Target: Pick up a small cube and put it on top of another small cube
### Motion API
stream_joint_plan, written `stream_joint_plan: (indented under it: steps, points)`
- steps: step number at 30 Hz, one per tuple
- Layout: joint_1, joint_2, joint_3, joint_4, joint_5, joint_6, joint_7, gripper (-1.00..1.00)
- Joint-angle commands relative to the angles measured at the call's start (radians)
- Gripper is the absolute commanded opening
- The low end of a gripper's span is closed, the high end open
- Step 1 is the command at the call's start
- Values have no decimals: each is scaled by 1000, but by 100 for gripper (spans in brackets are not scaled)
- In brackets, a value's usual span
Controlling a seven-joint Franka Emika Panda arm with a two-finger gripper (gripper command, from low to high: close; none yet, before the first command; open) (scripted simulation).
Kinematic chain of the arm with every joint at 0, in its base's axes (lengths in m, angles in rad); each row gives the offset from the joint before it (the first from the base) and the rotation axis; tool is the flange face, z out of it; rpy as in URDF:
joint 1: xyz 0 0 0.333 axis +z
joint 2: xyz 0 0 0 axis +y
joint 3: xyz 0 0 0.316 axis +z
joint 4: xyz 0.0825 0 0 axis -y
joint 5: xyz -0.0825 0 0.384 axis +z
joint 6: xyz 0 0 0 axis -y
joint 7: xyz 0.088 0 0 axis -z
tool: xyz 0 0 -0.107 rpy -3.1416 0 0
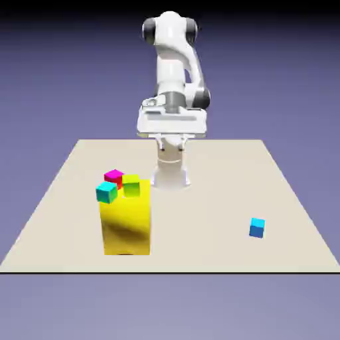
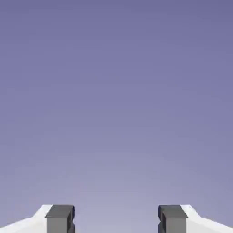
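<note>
Three small cubes rest on top of a tall yellow block [image 1: 126,226] at the exterior view's left: a magenta cube [image 1: 114,176], a green cube [image 1: 131,185] and a teal cube [image 1: 106,192]. A blue cube [image 1: 257,228] lies alone on the table at the exterior view's right. My gripper [image 1: 171,143] hangs high near the robot's base, far behind all the cubes. In the hand view my gripper [image 2: 116,220] is open, its grey fingertips [image 2: 59,219] wide apart with only the blue-violet backdrop between them. No cube shows in the hand view.
The beige table [image 1: 199,199] ends in a dark front edge near the yellow block. The robot's white base [image 1: 171,174] stands just behind and to the right of the yellow block.
</note>
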Motion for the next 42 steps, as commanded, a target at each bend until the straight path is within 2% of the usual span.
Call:
stream_joint_plan:
  steps: [1,25,32,33,39,42]
  points:
    - [19,32,8,13,-2,-13,44,0]
    - [472,789,195,326,-58,-318,1078,0]
    - [531,986,125,364,-118,-159,1122,0]
    - [531,986,125,364,-118,-159,1122,-100]
    - [477,805,189,330,-63,-305,1082,-100]
    - [379,714,159,329,-56,-396,998,-100]
